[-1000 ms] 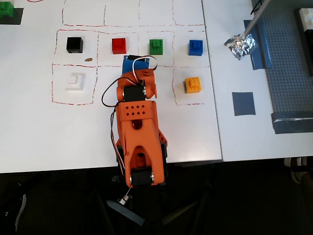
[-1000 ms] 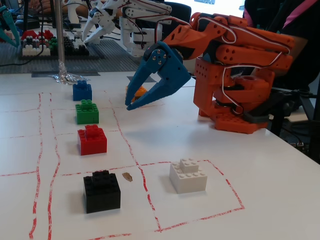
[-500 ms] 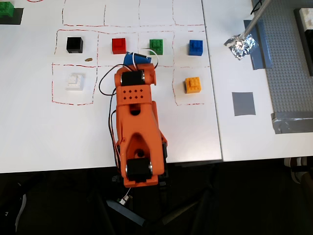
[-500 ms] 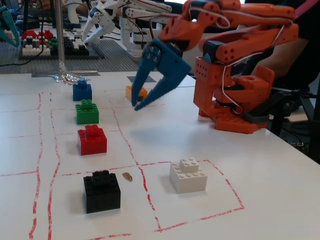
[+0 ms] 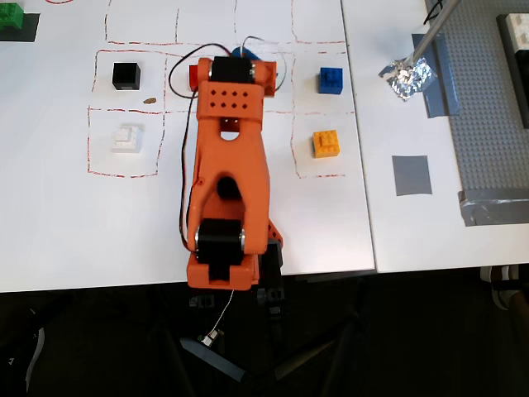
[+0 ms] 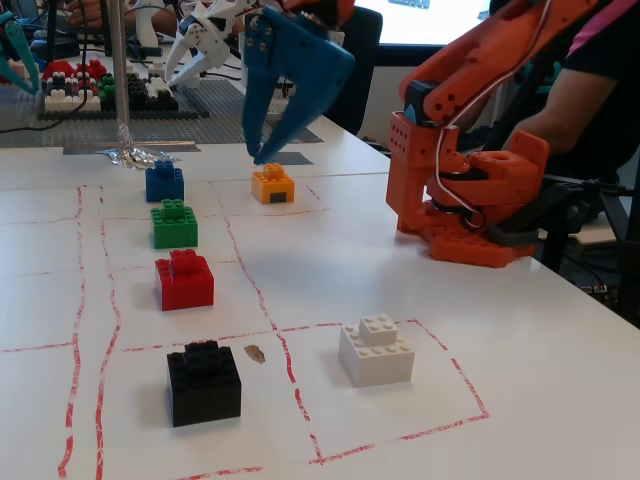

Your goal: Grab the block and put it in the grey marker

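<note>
**Above the grid: lining up on the block**

Over the row of bricks, the gripper is hanging with its blue jaws shut and nothing between them. The block is sitting alone in its red-dashed cell, well to the right of the arm in the overhead view, studs up. You are reaching, not yet grasping. Swing toward the block, open the jaws wide, come down straight so the fingers are straddling two flat sides, and close low on the body, not on the studs. The grey marker is lying on the next board, past the seam.

Counting: one block, one marker, one each of red, blue, black and white bricks, two green ones; one foil ball.
</note>
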Controlling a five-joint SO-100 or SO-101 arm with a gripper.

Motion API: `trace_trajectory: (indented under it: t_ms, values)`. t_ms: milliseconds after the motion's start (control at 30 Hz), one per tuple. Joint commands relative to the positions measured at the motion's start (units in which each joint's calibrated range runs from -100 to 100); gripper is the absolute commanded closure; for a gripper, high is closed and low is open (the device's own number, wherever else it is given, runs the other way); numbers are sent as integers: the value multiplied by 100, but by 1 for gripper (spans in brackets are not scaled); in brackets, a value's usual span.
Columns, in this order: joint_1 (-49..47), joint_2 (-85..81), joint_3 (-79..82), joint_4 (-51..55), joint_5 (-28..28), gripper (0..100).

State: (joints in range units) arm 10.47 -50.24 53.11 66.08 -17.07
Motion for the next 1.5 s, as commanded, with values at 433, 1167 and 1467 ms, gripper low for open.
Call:
trace_trajectory:
  t_ms: [433,1167,1467]
  values:
    - [2398,2133,-2972,1841,-288,96]
    - [3483,3744,-3471,2143,-259,59]
    - [3783,4304,-3371,1809,-220,57]
